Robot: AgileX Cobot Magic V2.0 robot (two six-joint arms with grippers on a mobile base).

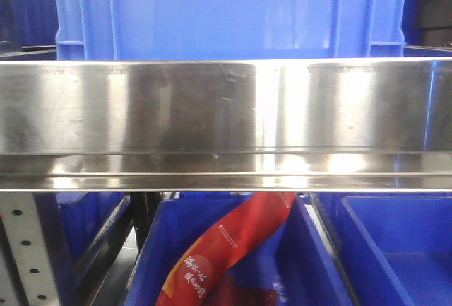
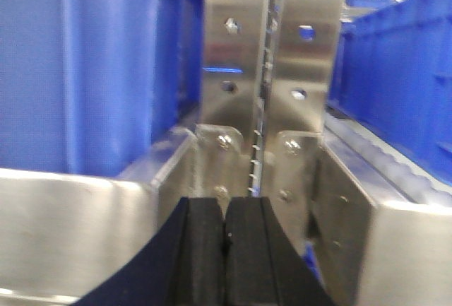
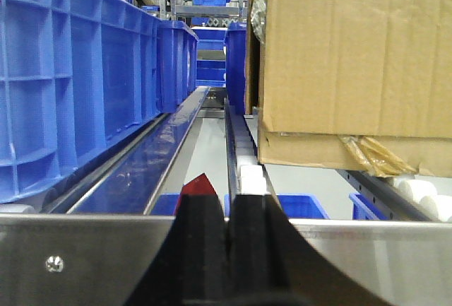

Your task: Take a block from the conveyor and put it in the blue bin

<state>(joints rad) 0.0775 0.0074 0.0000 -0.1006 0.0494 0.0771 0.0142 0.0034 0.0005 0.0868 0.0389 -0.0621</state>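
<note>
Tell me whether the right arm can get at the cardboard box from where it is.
Probably yes: the right gripper is shut, with open space ahead to the cardboard box; only the steel rail lies beneath.

Lighting's bright and even overall. The steel rail (image 1: 226,126) throws white glare streaks right of center. Left wrist view is soft and smeary, especially the blue crate (image 2: 92,66). Right wrist view's sharpest.

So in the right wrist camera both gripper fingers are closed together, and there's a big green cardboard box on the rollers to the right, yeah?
Not quite. The right gripper is shut with nothing between its fingers, but the cardboard box is plain brown, not green. The right wrist view shows it, sitting on the white rollers at the right.
</note>
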